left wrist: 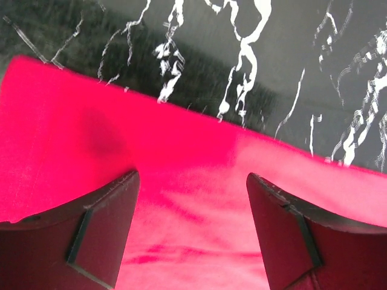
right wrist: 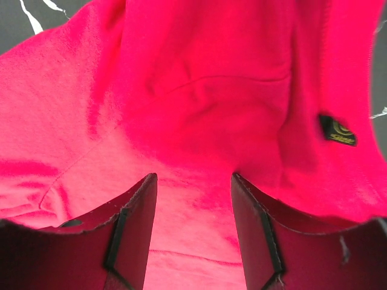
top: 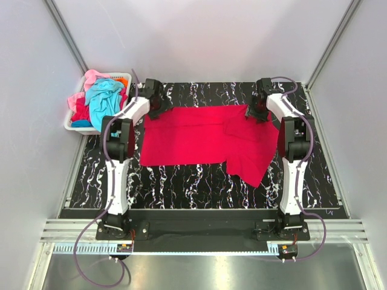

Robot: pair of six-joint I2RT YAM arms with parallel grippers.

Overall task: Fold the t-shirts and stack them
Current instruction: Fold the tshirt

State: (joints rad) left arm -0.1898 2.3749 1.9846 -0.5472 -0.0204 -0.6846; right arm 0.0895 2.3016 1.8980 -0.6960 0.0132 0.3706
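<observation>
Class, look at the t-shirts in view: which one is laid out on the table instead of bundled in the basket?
The crimson-red t-shirt, spread on the marbled table. The turquoise t-shirt and pink t-shirt are heaped in the white basket.

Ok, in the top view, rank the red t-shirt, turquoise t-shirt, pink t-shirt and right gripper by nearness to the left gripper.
1. Red t-shirt, directly under the left gripper.
2. Turquoise t-shirt, in the basket at left.
3. Pink t-shirt, basket's far corner.
4. Right gripper, far right.
</observation>
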